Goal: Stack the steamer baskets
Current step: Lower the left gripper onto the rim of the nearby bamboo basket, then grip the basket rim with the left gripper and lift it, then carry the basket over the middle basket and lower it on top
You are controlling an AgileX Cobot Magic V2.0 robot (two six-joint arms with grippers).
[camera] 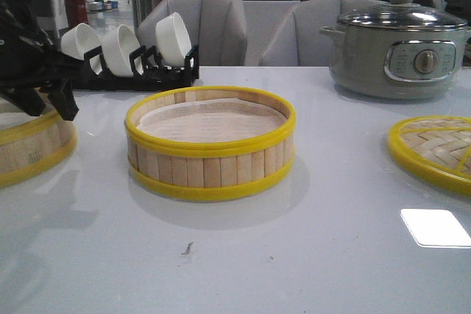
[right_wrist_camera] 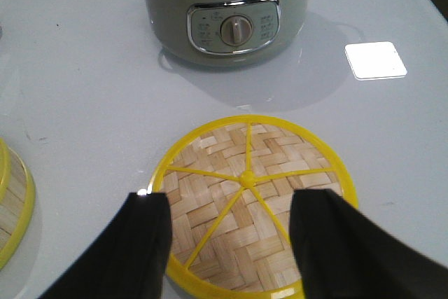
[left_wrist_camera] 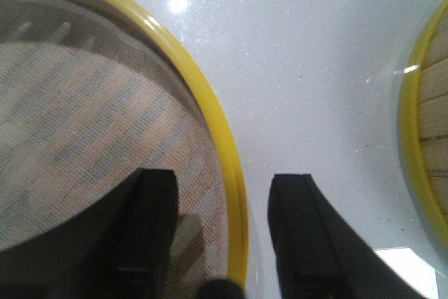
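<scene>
One steamer basket with a pale liner stands at the table's middle. A second steamer basket sits at the left edge, partly cut off. My left gripper is open over that basket's right side. In the left wrist view, my left gripper straddles the basket's yellow rim, one finger over the liner and one outside; whether it touches the rim I cannot tell. The middle basket shows at that view's edge. My right gripper is open and empty, hovering over the woven lid.
The flat woven lid lies at the right. A grey electric pot stands behind it, also in the right wrist view. A black dish rack with white bowls stands at the back left. Grey chairs stand behind the table.
</scene>
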